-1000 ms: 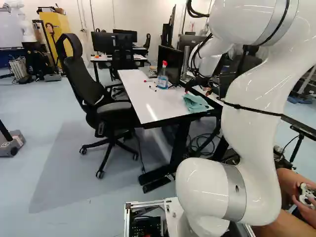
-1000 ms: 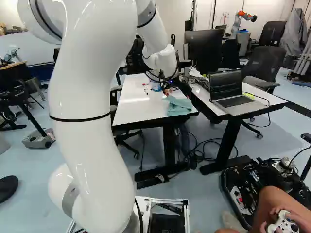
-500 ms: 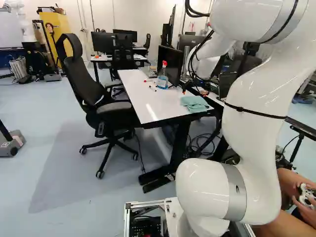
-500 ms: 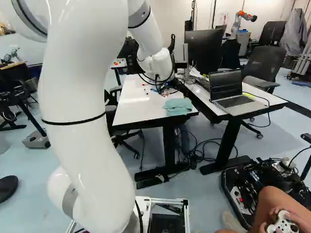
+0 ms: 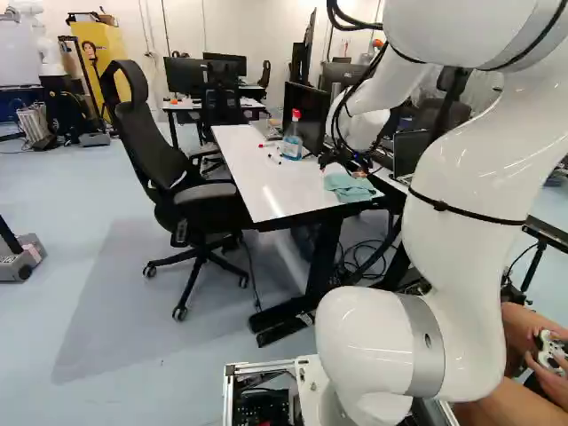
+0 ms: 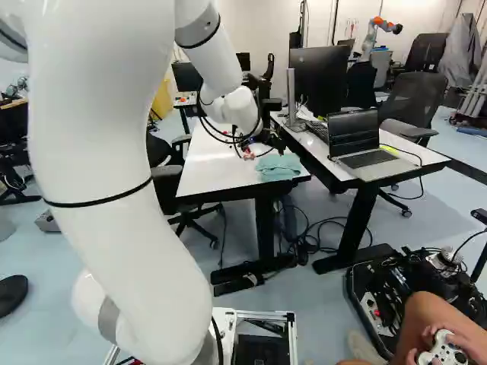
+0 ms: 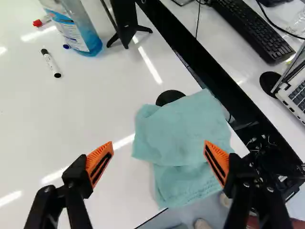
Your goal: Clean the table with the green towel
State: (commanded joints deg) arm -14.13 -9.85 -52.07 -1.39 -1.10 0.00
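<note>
The green towel [image 5: 351,186] lies folded and rumpled at the near right corner of the white table [image 5: 266,182]. In the left base view my gripper [image 5: 344,161] is just above and behind the towel; in the right base view the gripper [image 6: 262,148] is over the table by the towel's far side. Seen from the wrist, the gripper [image 7: 158,143] stands wide open above the table, one orange pad over bare tabletop, the other overlapping the towel [image 7: 186,129] in view. Nothing is gripped.
A spray bottle [image 7: 76,28] with blue liquid, a marker [image 7: 51,63] and a monitor stand [image 7: 125,21] are on the table. Beside it, a second table carries a keyboard [image 7: 252,28] and laptop [image 6: 365,144]. An office chair [image 5: 191,177] stands along the left side. Another robot [image 6: 377,34] is far behind.
My arm has shifted in both base views, its gripper coming nearer the towel's side of the table. The towel, more bunched up a second ago, lies flatter. The base has not moved.
</note>
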